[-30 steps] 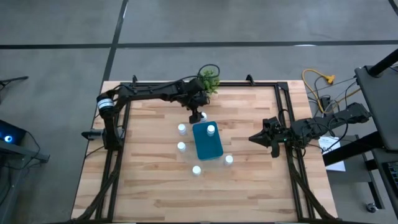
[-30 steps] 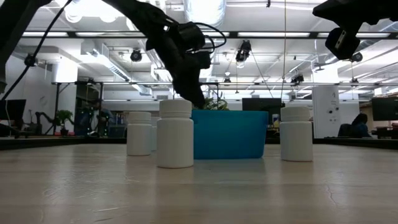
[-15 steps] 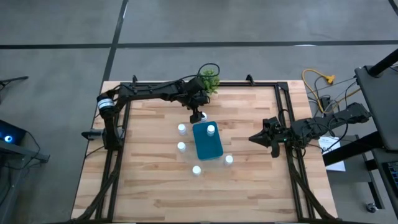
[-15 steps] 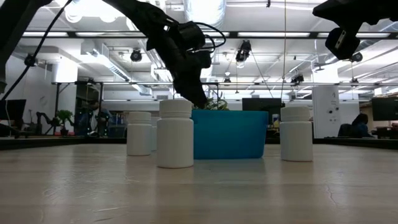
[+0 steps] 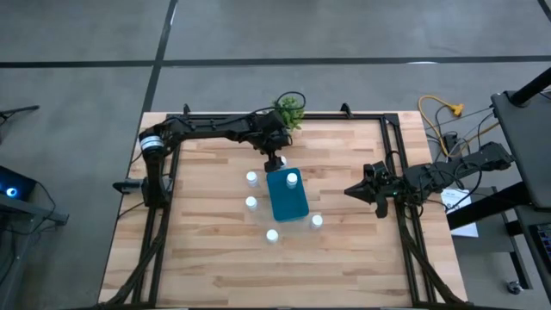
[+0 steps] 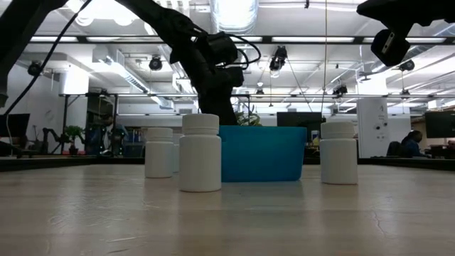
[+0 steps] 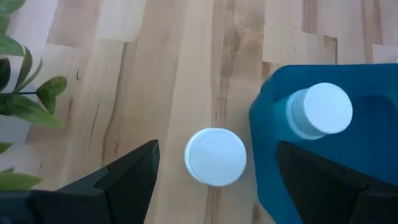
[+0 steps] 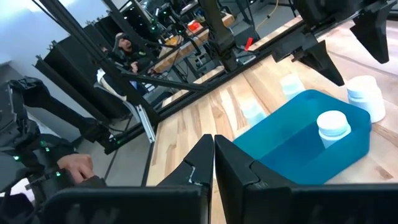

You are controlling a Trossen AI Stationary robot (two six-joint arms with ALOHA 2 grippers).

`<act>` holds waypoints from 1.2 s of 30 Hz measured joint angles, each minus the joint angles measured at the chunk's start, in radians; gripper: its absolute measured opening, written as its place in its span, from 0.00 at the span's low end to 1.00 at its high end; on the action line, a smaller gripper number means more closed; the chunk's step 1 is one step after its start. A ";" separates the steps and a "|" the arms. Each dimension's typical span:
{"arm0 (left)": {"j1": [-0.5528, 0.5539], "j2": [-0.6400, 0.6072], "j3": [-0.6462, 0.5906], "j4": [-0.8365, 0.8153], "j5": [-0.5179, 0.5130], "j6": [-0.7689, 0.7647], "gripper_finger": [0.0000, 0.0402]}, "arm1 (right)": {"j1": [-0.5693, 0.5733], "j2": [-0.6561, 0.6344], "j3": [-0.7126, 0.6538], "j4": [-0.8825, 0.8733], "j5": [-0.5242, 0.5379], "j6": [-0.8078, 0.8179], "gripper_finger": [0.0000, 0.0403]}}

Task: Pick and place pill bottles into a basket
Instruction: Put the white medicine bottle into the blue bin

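Left tool (image 7: pixel 214 180) spread wide over a pill bottle (image 7: pixel 216 157) just beside the basket (image 5: pixel 287 196); right tool (image 5: pixel 351 190) pressed together, waiting at table's (image 5: pixel 344 258) right.

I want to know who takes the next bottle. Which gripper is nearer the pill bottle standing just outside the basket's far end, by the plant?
Left. The left gripper hangs open right over that pill bottle, beside the basket. The right gripper waits shut, off past the basket's other side.

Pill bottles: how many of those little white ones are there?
6. One stands in the basket at; one lies under the left gripper; four ring the basket.
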 joint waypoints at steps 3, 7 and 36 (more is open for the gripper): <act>0.000 0.000 0.000 0.000 0.019 -0.011 0.76 | 0.000 -0.001 0.000 0.000 0.000 0.000 0.02; 0.000 0.009 0.000 0.000 0.019 -0.013 0.76 | 0.000 -0.001 0.000 0.000 0.000 -0.003 0.02; 0.002 0.074 0.001 0.035 -0.001 -0.018 0.76 | 0.000 -0.001 0.000 0.011 0.000 -0.008 0.02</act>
